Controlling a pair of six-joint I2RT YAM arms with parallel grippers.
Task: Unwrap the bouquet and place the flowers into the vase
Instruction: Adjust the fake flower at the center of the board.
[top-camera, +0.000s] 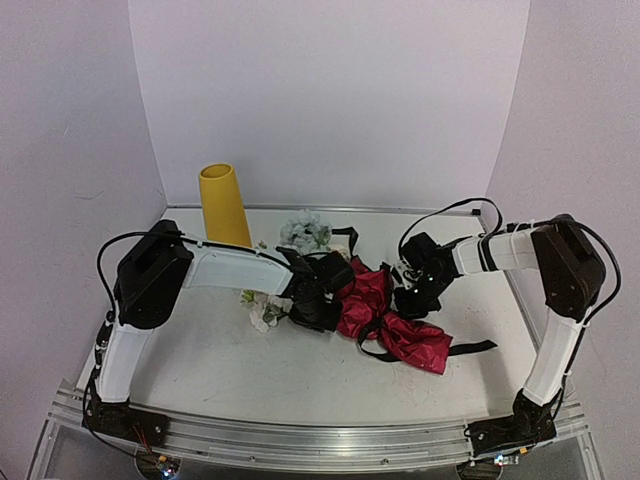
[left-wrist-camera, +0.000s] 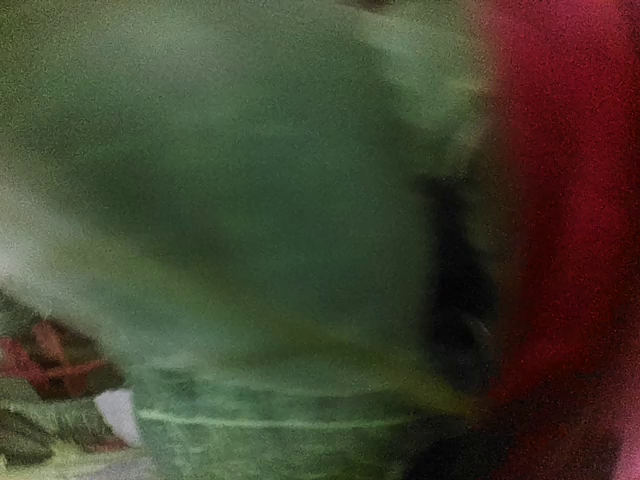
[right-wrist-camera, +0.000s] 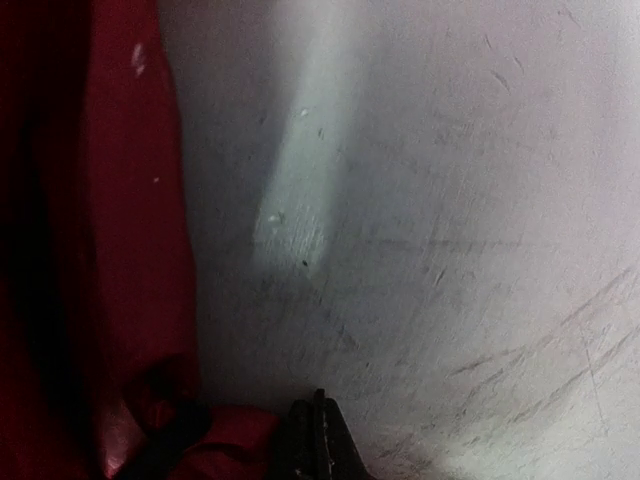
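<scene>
**Q:** Where is the bouquet (top-camera: 365, 285), and how does it look?

**A:** It lies on its side mid-tabletop (top-camera: 250, 370), between the two arms. Crinkled dark red wrapping paper (top-camera: 400, 335) spreads loosely to the right, with a black ribbon (top-camera: 470, 348) trailing from it. Pale blue roses (top-camera: 305, 232) and a cream bloom (top-camera: 262, 312) show on the left.

**Q:** And the vase (top-camera: 222, 205)?

**A:** A smooth yellow cone, upright at the back left, to the left of the roses.

**Q:** The grippers?

**A:** The left gripper (top-camera: 318, 303) is pressed together, low among the blooms at the paper's left edge. Its wrist camera shows only a blurred green leaf (left-wrist-camera: 280, 230) against red, so whether it pinches anything cannot be told. The right gripper (right-wrist-camera: 318, 432), tips pressed together, sits over scuffed white tabletop beside the paper's right edge.
</scene>
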